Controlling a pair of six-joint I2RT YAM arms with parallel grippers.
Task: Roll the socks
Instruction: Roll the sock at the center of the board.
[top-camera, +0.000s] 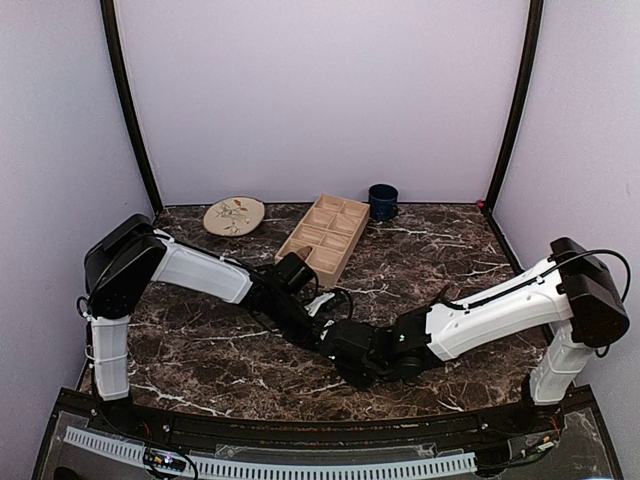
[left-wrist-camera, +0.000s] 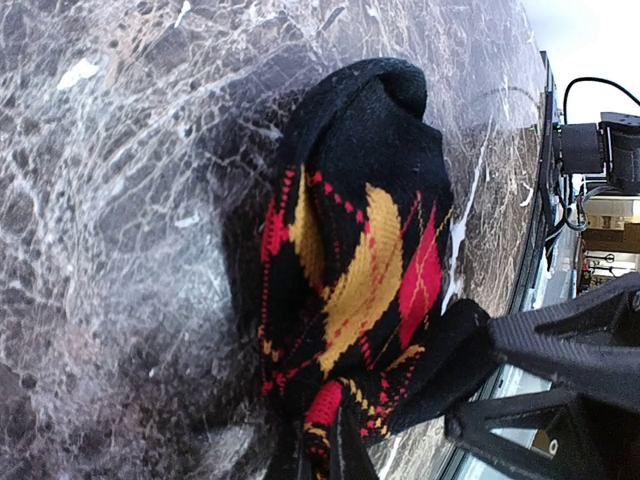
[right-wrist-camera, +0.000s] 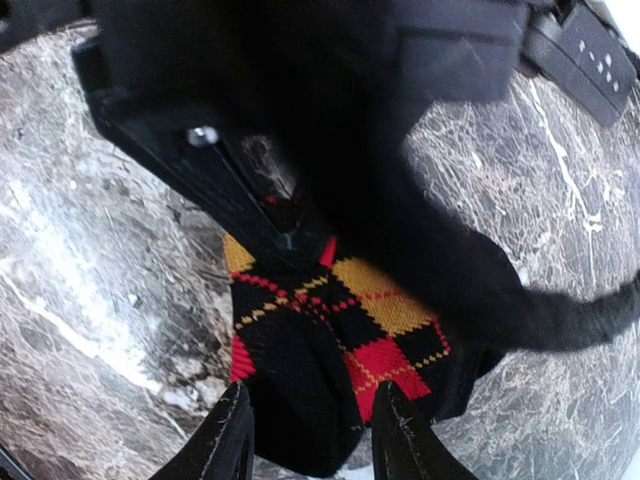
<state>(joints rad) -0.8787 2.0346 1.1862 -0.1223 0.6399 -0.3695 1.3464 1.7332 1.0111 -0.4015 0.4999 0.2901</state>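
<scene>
Mid-roll at the centre of the bench: both arms converge on a black sock bundle patterned with red and yellow diamonds, which lies on the marble low in the overhead frame and is almost wholly covered there by the two wrists.

The right fingers rise from the bottom edge of their own view. They are parted only as wide as the cloth and press a fold of the bundle between them. The left fingers reach down from the upper left of that same view to the top of the diamond pattern. Whether they pinch the cloth or merely pin it cannot be told, as their tips are lost against the black knit.

By the look of it, the job is partly done. The fabric is gathered into a thick, rounded lump rather than lying flat, with a humped end at the top of the left wrist view. The roll seems neither tight nor closed. Turning the cuff over the bundle appears to be left.
</scene>
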